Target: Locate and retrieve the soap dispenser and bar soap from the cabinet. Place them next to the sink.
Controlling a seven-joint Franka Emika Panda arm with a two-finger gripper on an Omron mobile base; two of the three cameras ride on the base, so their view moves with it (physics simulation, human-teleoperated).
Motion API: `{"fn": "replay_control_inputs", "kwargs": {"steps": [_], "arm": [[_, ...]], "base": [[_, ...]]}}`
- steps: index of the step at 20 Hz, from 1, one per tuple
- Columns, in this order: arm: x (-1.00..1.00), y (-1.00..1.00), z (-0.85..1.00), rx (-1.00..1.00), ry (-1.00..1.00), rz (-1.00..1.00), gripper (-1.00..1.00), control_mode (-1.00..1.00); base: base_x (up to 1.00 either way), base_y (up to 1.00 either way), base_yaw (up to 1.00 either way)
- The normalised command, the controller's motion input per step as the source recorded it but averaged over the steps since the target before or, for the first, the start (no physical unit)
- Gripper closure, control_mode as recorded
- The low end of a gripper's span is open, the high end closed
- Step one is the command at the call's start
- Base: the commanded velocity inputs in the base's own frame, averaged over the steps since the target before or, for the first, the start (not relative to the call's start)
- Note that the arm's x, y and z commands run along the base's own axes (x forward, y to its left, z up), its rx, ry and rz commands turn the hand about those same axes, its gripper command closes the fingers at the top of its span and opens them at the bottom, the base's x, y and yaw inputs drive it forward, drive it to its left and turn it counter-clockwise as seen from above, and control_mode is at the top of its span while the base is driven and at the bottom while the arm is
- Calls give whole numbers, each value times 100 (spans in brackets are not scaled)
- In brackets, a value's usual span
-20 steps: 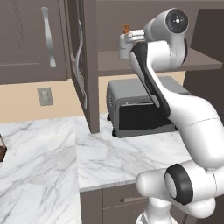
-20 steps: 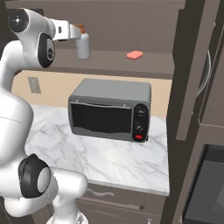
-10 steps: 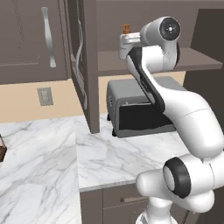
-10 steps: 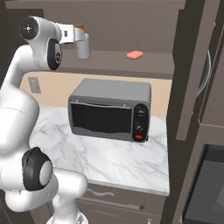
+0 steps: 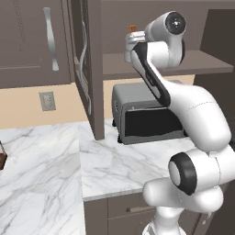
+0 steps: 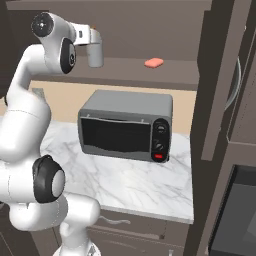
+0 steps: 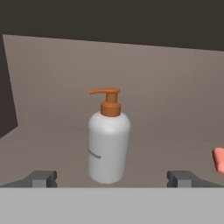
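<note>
End effector (image 7: 111, 178) released, finger tips wide apart at bottom of hand view, grasping nothing. Soap dispenser (image 7: 108, 141) upright at frame centre, between and just beyond tips, on cabinet (image 6: 165, 75) shelf. Bar soap (image 6: 154, 62) in upper middle of right base view, on same shelf, right of dispenser, apart from it. Grey toaster oven (image 6: 127, 125) below shelf, on marble bench (image 5: 55, 156).

The soap dispenser (image 7: 108, 146) stands upright on the cabinet (image 7: 166, 109) shelf, between the spread fingertips (image 7: 41, 178); bar soap (image 7: 219, 159) at right edge.
</note>
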Motion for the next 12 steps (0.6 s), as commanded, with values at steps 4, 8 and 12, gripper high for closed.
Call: {"fn": "replay_control_inputs", "kwargs": {"steps": [4,8,12], "arm": [[14,0,0,0,0,2,-100,-100],[4,0,-1,0,0,1,-100,-100],[1,0,-7,0,2,0,-100,-100]], "base": [[0,0,0],[0,0,0],[0,0,0]]}}
